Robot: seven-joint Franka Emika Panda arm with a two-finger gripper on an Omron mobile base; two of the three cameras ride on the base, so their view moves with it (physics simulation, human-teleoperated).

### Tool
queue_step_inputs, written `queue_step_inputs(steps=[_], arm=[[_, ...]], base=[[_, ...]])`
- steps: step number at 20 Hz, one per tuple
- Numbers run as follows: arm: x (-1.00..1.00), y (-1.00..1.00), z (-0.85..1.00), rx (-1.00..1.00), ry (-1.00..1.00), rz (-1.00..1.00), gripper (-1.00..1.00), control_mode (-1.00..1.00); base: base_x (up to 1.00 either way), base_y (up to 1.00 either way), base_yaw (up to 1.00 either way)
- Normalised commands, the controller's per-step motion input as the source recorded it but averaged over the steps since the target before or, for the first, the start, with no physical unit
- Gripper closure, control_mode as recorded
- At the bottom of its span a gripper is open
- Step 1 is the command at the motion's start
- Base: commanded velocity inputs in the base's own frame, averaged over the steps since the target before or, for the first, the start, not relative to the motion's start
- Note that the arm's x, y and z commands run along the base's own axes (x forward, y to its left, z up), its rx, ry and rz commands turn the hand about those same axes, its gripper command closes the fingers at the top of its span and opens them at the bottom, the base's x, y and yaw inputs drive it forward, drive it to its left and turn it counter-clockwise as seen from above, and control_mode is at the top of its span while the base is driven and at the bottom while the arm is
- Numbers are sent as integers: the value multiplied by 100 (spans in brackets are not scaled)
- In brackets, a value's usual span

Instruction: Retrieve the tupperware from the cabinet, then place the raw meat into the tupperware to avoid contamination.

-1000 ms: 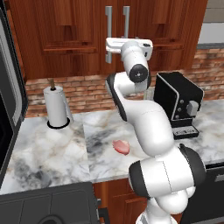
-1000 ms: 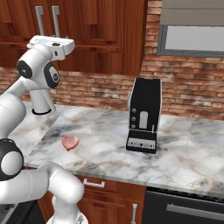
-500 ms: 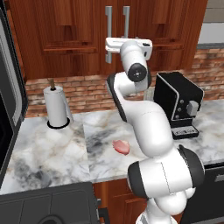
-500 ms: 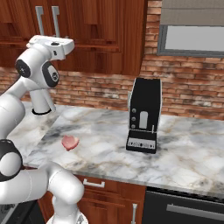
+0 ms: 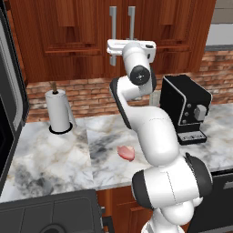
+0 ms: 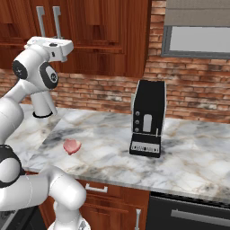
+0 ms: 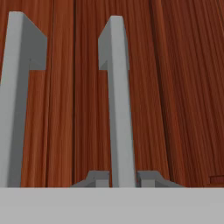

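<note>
Closest of all, the pincer [image 7: 122, 179] has its two grey tips pressed against either side of a silver bar handle [image 7: 118, 100], so it is closed on that handle. A second bar handle [image 7: 17, 100] stands just beside it on the neighbouring door. Both bars run vertically on the cabinet [image 5: 82, 41], whose reddish-brown panelled doors are shut right in front of the pincer; the tupperware cannot be seen.

From the left base view the pincer [image 5: 131, 41] is raised high against the doors, at the lower part of the handle.

Well below the pincer, the raw meat [image 5: 126, 152] lies flat on the marbled counter [image 5: 54, 164], apart from everything else on it. It is a small oval slab, pink-red, with a paler edge.

Further back on the counter, a white paper-towel roll [image 5: 59, 111] stands upright on a dark round base, below the pincer and off to one side. On the other side a black coffee machine [image 5: 186, 109] sits against the brick wall [image 6: 99, 92], also well below the pincer. Neither stands between the pincer and the cabinet doors.
</note>
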Motion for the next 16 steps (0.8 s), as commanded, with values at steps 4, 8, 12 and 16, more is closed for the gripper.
queue_step_inputs(steps=[4, 8, 12, 16], arm=[[2, 37, -12, 0, 2, 0, 100, -100], [15, 20, -7, 0, 4, 0, 100, -100], [19, 3, 0, 0, 1, 0, 100, -100], [13, 0, 0, 0, 1, 0, 100, -100]], base=[[0, 0, 0], [0, 0, 0], [0, 0, 0], [0, 0, 0]])
